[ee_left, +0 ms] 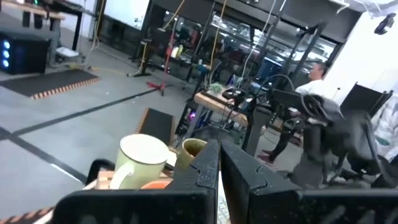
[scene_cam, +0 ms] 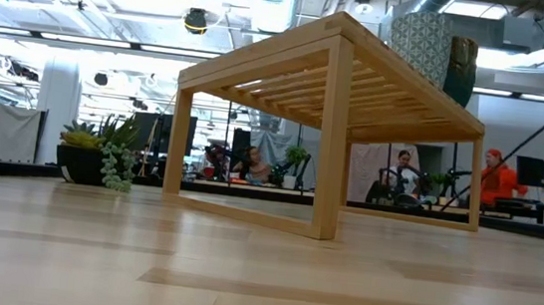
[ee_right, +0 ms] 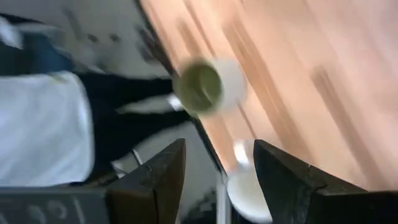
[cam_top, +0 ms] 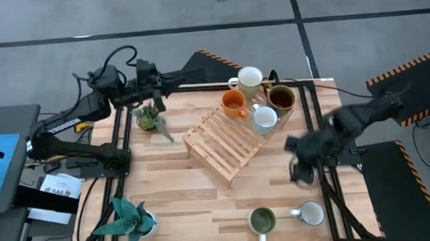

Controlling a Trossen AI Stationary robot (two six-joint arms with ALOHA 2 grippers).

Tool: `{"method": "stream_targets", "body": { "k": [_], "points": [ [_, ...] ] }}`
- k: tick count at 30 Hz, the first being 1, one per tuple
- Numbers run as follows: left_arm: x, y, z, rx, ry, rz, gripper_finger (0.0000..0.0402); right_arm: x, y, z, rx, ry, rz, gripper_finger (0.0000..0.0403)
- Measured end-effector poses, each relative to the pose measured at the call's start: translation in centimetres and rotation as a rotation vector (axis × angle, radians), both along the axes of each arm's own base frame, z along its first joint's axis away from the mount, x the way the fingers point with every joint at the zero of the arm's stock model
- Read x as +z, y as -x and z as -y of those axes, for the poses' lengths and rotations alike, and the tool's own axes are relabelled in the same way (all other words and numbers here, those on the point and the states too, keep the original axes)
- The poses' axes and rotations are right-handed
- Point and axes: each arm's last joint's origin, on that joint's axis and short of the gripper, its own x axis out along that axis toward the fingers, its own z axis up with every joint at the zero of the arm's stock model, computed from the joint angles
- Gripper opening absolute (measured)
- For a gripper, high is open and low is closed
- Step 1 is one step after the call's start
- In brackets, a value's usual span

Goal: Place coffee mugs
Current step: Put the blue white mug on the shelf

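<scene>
At the far end of the wooden surface (cam_top: 204, 201), four mugs stood bunched on the slatted wooden rack (cam_top: 227, 140): the cream-white mug (cam_top: 249, 78) at the very edge, the orange mug (cam_top: 233, 103) at the rack's far corner, the dark brown mug (cam_top: 281, 97) to its right, and the pale bluish-white mug (cam_top: 265, 118) nearest the front. That some of them actually sat on the slats could be told from the low view.

Down at the near edge, two more waited: the mug with the green inside (cam_top: 262, 221) and a white mug (cam_top: 311, 214) just to its right, handles pointing different ways.

And the right tool (cam_top: 301, 169) was on the move, blurred over the right side of the surface, between the far cluster and the near pair. Its fingers (ee_right: 163, 176) stood apart with nothing between them, and the right wrist view looked past them at the green-lined mug and the white one's rim below.

The left tool (cam_top: 154, 85) hung back at the far left corner, near a small potted plant (cam_top: 149, 118), its fingers pressed almost together and empty.

By my reading, four of six were gathered and two remained; the right arm looked bound for the near pair.
</scene>
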Motion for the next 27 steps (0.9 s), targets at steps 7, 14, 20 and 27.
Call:
{"method": "stream_targets", "body": {
  "k": [7,14,20,27],
  "points": [
    [-0.6,-0.9,-0.3,-0.009,0.017,-0.03,0.0,-7.2,3.1,-5.2,-0.057,-0.037,-0.384,0.0214],
    [-0.7,-1.0,-0.3,-0.009,0.02,-0.033,0.0,-11.2,4.3,-7.5,-0.166,-0.055,-0.513,0.0214],
    [-0.7,-1.0,-0.3,-0.01,0.02,-0.032,0.0,-13.3,4.1,-8.5,-0.164,0.053,-0.581,0.0214],
    [-0.7,-1.0,-0.3,-0.009,0.02,-0.032,0.0,-15.4,3.2,-9.6,-0.157,0.13,-0.622,0.0214]
  ]
}}
